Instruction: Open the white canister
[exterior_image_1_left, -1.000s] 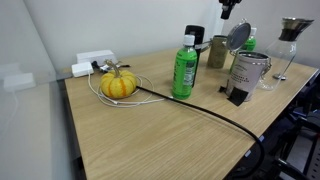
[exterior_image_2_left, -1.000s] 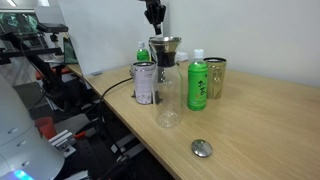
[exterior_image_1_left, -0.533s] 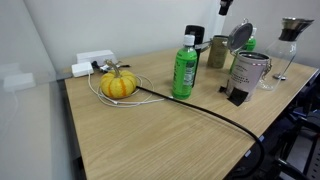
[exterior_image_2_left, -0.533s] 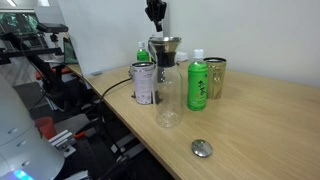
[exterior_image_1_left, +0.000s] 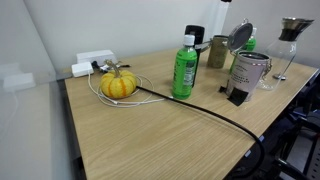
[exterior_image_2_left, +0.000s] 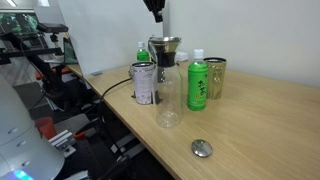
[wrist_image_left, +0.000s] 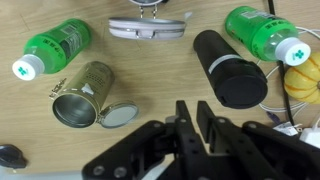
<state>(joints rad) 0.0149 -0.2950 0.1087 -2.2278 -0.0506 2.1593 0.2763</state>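
Canister spot: we see the white canister (exterior_image_1_left: 247, 72) upright near the far end of the table (exterior_image_1_left: 150, 130). The rear green bottle (exterior_image_1_left: 250, 40) is just behind it and the glass carafe (exterior_image_2_left: 167, 100) is beside it.
Lid: the round grey lid (exterior_image_1_left: 238, 37) stands tilted up at the canister's rim. We cannot tell whether it is hinged or only leaning. In the wrist view the canister mouth shows open, with the lid at its edge.
Gripper state: the gripper (wrist_image_left: 192, 106) has its fingers slightly apart with nothing between them.
Canister vs gripper: in both exterior views the gripper hangs high at the top edge, well apart from the canister and touching nothing. In an exterior view (exterior_image_2_left: 155, 8) it sits over the carafe, up and to the side of the canister. In the wrist view the canister lies straight ahead of the fingertips, clear of them.
Change: we see the gripper higher than 1.0 s and 0.5 s ago. In an exterior view only a sliver of it (exterior_image_1_left: 222, 2) is left in frame. The canister, the lid and the rest have not moved.
Others: olive tin (exterior_image_1_left: 217, 50), front green bottle (exterior_image_1_left: 184, 68), pumpkin (exterior_image_1_left: 118, 85), black cylinder (wrist_image_left: 230, 70). A small metal disc (exterior_image_2_left: 202, 148) lies flat near the table edge, well apart from the canister.
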